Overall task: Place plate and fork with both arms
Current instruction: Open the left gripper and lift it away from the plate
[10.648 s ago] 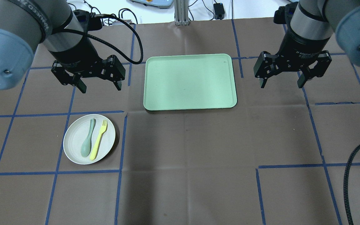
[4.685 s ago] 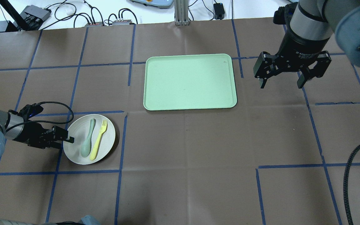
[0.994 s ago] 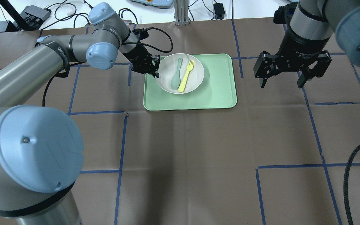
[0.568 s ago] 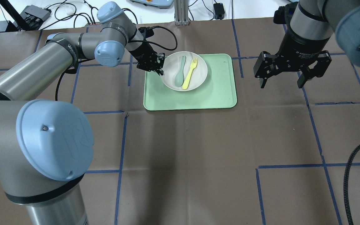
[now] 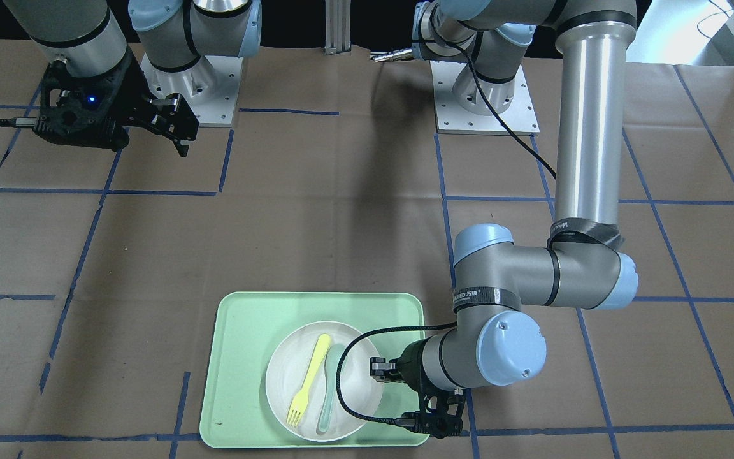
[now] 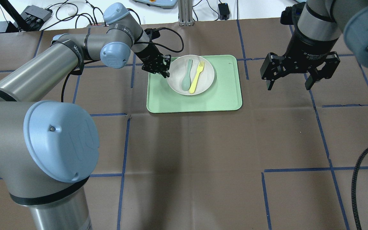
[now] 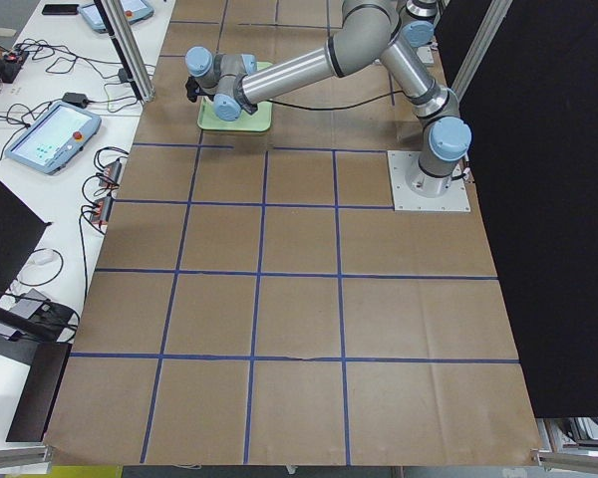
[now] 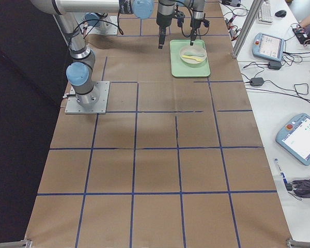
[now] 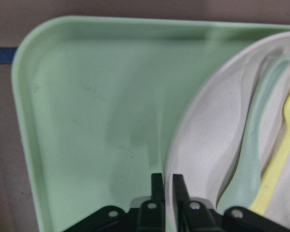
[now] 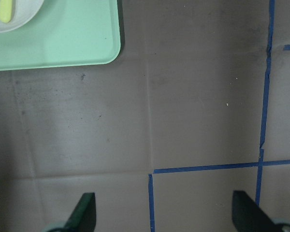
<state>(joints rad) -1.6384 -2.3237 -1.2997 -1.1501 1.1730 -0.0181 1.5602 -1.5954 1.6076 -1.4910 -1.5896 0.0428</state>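
The left tool clamps the rim of the round off-white plastic plate, slim pale-yellow plastic fork lying inside, over the rectangular light-green tray; right tool spread, well apart.

Left arm stretched over brown table, wrist above green tray, pendant on side bench.

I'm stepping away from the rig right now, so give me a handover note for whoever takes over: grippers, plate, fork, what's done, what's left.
Left gripper: fingers shut on the rim of the round off-white plastic plate.
Right gripper: open, empty, hovering above the table beside the rectangular light-green tray.
The slim pale-yellow plastic fork lies on the plate next to a grey-green spoon.
Done: plate is over the tray; resting or not, unclear.
Left: release the plate, then place the fork, probably with the right gripper.
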